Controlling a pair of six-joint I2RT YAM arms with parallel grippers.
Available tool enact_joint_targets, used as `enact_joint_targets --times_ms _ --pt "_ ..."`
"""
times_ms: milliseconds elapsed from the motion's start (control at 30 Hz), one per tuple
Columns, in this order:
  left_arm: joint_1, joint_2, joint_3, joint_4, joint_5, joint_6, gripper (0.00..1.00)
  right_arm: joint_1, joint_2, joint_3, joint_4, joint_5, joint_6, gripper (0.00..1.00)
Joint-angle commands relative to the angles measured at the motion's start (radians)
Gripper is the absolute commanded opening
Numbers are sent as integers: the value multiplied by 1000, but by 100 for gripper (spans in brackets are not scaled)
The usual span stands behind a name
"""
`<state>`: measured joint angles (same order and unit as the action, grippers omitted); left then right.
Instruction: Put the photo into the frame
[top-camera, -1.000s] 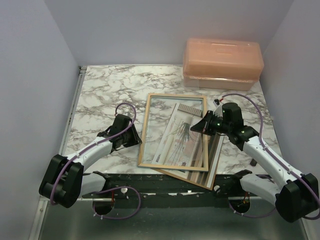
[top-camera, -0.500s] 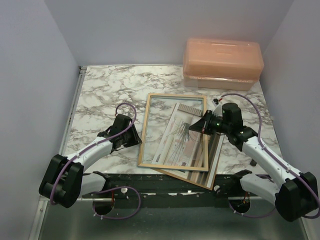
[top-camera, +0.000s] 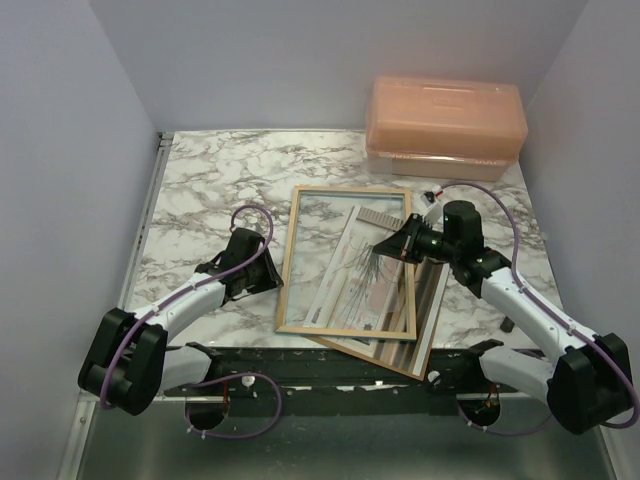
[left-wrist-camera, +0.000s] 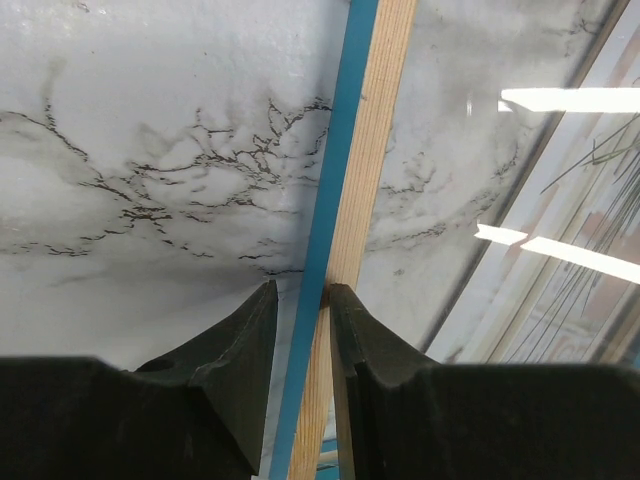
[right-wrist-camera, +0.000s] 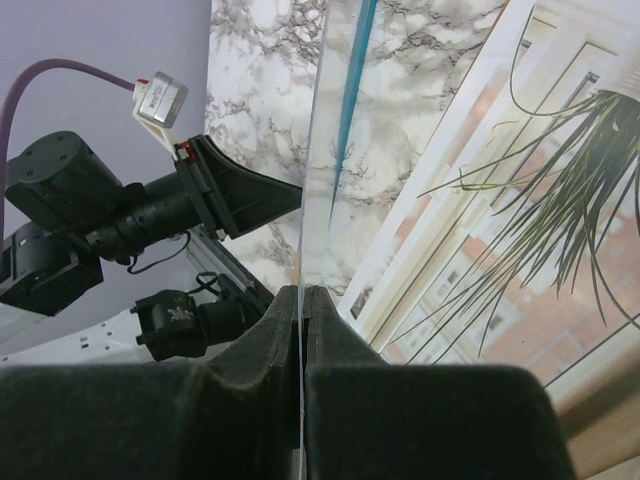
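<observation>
The frame (top-camera: 288, 270) lies wood-coloured back up at the table's middle. My left gripper (top-camera: 274, 273) is part open at its left rail. In the left wrist view the fingers (left-wrist-camera: 300, 290) straddle the blue and wood rail (left-wrist-camera: 365, 150). The photo (top-camera: 362, 272), a spiky plant by a window, lies flat under the frame's opening and also shows in the right wrist view (right-wrist-camera: 530, 190). My right gripper (top-camera: 397, 246) is at the frame's right rail. Its jaws (right-wrist-camera: 301, 292) are shut on a thin clear pane (right-wrist-camera: 312, 150), seen edge-on. The frame's blue edge (right-wrist-camera: 352, 90) shows beyond it.
A corner of the photo sticks out under the frame's near right corner, close to the table's front edge. A peach plastic box (top-camera: 445, 125) stands at the back right. Grey walls close in the marble table (top-camera: 210, 190) on three sides.
My right gripper has moved up and to the left, over the frame's right rail, still shut on the pane. The frame has shifted slightly left. The left arm has stayed put.
</observation>
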<state>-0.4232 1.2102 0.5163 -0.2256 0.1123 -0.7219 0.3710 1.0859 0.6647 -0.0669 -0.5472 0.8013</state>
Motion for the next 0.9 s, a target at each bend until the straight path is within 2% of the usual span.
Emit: enact_joint_targets --times_ms 0,267,533,867 --pt "-14 26 -2 -53 -26 26 28 1 -17 25 44 -1 32 0" --pt "-15 32 1 -52 -26 27 27 0 -52 3 105 27 52 0" --pt "-19 31 2 -56 -28 27 27 -1 -28 -58 217 -22 74 0" --pt "-20 31 2 -60 -30 27 27 -1 -2 -53 192 -41 28 0"
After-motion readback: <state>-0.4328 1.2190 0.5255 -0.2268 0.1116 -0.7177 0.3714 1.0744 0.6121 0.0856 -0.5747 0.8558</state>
